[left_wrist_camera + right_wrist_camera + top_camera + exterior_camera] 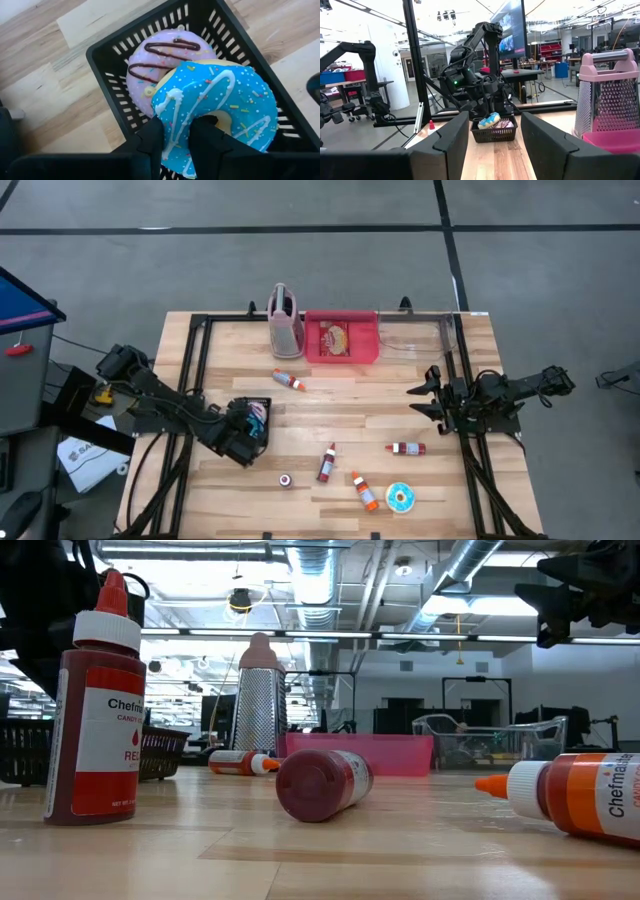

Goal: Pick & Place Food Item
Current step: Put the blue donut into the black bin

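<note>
Two donuts over basket (107, 65): left jaws pinch blue donut (220, 115) (right jaws spread).

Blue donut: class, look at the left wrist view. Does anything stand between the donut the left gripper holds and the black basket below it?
The pink donut partly does. The left gripper grips the blue donut over the black basket. The pink donut already lies inside, partly beneath the blue one.
</note>
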### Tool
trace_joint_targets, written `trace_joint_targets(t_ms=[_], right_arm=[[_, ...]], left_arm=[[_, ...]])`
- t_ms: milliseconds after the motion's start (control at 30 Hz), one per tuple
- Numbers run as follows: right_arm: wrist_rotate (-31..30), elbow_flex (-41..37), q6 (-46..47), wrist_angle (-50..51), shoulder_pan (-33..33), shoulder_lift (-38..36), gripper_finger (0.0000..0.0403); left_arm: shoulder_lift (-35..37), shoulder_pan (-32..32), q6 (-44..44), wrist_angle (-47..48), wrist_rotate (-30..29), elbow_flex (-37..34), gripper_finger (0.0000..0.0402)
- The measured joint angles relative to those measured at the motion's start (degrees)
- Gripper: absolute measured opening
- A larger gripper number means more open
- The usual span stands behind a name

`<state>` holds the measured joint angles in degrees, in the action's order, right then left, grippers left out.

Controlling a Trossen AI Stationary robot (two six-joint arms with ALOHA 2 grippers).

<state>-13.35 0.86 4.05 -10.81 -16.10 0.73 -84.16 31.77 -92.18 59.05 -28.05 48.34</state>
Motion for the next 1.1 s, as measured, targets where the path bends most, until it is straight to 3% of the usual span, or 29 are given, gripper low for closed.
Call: trace_joint_targets(t_ms=[867, 1100], right_arm=[[-0.01, 0.0, 0.0, 0.04, -0.01, 0.0, 0.0175], [-0.01, 0.0, -0.04, 0.06, -0.01, 0.0, 0.0175]], left_arm=[[0.0, 1.4, 0.99, -1.58, 3.06, 0.0, 0.0077], [0.0, 1.4, 3.41, -1.3, 5.61, 0.0, 0.0108]])
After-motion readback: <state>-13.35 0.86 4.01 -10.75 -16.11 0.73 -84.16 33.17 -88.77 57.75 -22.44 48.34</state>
